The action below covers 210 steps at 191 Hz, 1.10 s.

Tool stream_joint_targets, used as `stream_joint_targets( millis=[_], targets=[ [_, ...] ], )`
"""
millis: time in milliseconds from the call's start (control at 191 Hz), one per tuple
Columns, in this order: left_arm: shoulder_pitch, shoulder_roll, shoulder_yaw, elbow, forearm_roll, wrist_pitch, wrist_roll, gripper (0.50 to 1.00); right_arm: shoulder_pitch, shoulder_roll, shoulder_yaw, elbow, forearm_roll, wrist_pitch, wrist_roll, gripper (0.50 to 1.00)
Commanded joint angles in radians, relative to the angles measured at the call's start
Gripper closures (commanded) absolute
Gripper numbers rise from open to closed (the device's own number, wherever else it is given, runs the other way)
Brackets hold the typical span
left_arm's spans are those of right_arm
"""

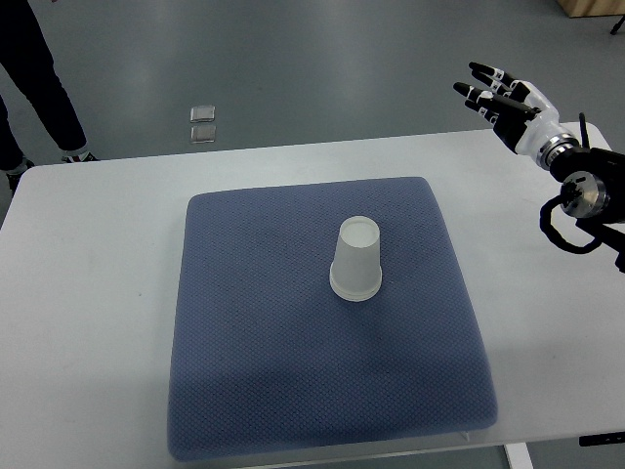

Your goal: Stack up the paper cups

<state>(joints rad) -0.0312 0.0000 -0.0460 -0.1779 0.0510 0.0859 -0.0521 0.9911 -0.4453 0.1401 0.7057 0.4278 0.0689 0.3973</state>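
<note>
A white paper cup (356, 259) stands upside down near the middle of the blue mat (254, 371), its wider rim on the fabric; whether it is one cup or a nested stack I cannot tell. My right hand (496, 95) hovers at the far right, beyond the table's back edge, well away from the cup. Its black-tipped fingers (481, 70) are stretched out and hold nothing. The left arm does not show.
The mat lies on a white table (88, 293). A person's dark trouser legs and shoe (49, 98) stand at the back left on the grey floor. Two small square floor plates (203, 122) sit behind the table.
</note>
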Motion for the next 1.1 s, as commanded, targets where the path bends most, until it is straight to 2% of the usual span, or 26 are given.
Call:
stream_joint_targets(
  millis=[0,199,298,366,439,528,611,690,873,1092],
  targets=[
    [-0.001,0.0,0.0,0.0,0.0,0.0,0.0,0.5,-0.034,0.007,0.058,-0.037,0.019,0.0,-0.003,0.587],
    [0.001,0.0,0.0,0.0,0.0,0.0,0.0,0.5,-0.049,0.046,0.098,-0.038,0.046,-0.032,-0.103,0.587],
    [0.001,0.0,0.0,0.0,0.001,0.0,0.0,0.5,-0.052,0.051,0.125,-0.038,0.051,-0.061,-0.123,0.587],
    [0.001,0.0,0.0,0.0,0.0,0.0,0.0,0.5,-0.058,0.053,0.131,-0.038,0.049,-0.054,-0.123,0.587],
    [-0.001,0.0,0.0,0.0,0.0,0.0,0.0,0.5,-0.065,0.068,0.135,-0.038,0.043,-0.032,-0.12,0.587],
    [0.001,0.0,0.0,0.0,0.0,0.0,0.0,0.5,-0.074,0.092,0.177,-0.041,0.036,0.043,-0.112,0.587],
    [-0.001,0.0,0.0,0.0,0.0,0.0,0.0,0.5,-0.084,0.102,0.23,-0.051,0.028,0.077,-0.107,0.587],
    [0.001,0.0,0.0,0.0,0.0,0.0,0.0,0.5,-0.091,0.108,0.257,-0.06,0.002,0.074,-0.101,0.587],
    [0.001,0.0,0.0,0.0,0.0,0.0,0.0,0.5,-0.111,0.163,0.265,-0.063,-0.098,0.078,-0.026,0.587],
    [-0.001,0.0,0.0,0.0,0.0,0.0,0.0,0.5,-0.127,0.203,0.265,-0.097,-0.167,0.068,0.009,0.587]
  ],
)
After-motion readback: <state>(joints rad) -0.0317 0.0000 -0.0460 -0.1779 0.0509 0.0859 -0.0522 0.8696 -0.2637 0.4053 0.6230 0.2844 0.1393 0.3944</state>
